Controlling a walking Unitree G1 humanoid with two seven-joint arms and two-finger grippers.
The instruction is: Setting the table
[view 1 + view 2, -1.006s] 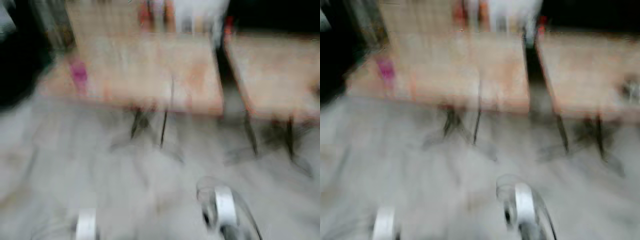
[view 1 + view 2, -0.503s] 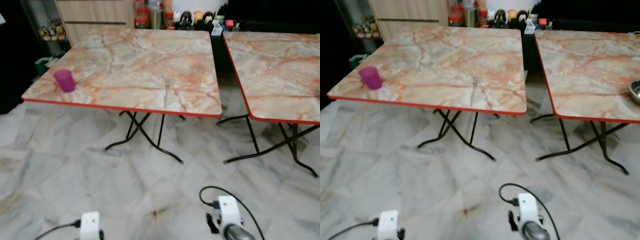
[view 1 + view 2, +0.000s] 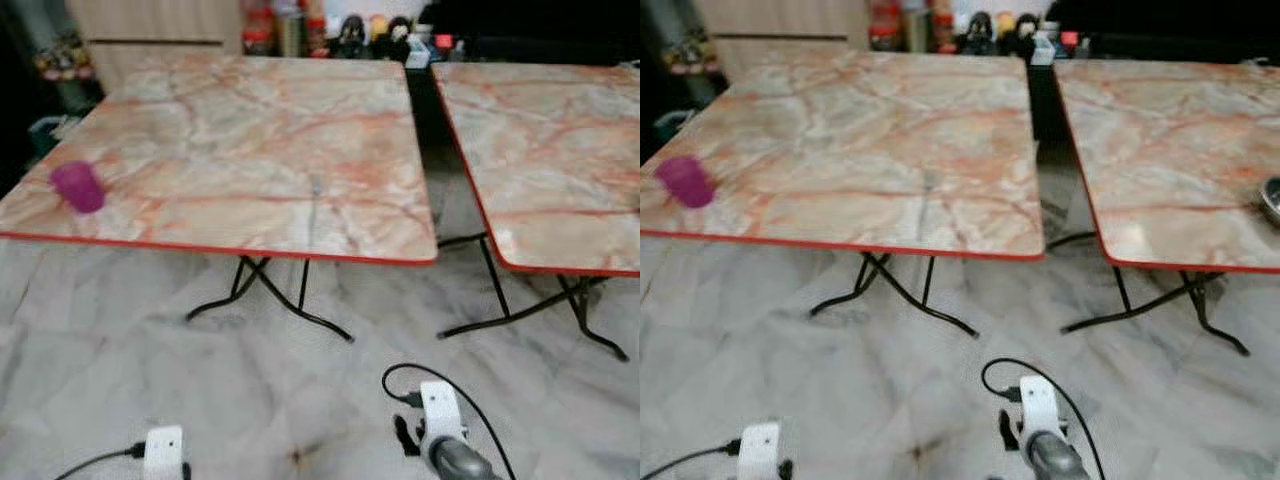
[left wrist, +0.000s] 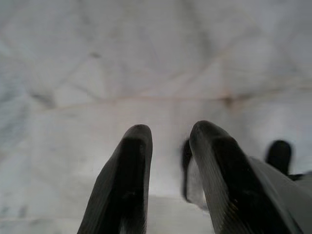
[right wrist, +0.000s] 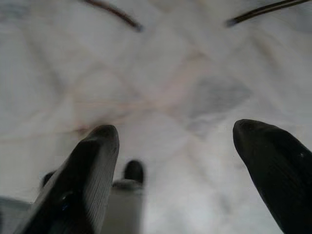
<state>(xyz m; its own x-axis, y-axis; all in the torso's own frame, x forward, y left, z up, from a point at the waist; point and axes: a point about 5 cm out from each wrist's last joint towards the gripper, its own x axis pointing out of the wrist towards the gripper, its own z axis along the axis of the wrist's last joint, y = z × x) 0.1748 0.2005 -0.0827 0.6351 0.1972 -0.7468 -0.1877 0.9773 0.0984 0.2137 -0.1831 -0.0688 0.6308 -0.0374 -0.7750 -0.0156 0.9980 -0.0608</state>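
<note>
Left wrist view: left gripper (image 4: 168, 141) down, jaws narrowly apart | right gripper (image 5: 175, 141) wide

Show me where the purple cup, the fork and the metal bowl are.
Cup (image 3: 78, 187): left eye view, on its side wall.
Fork (image 3: 315, 186): left eye view, near its head.
Bowl (image 3: 1271, 198): right eye view, on its rim at the picture's edge.

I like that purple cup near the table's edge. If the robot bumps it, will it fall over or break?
The purple cup looks small and plastic, so it is probably light and would slide or tip easily. It stands near the red edge of the marble table, so a push could knock it to the floor. Plastic likely wouldn't shatter.
</note>
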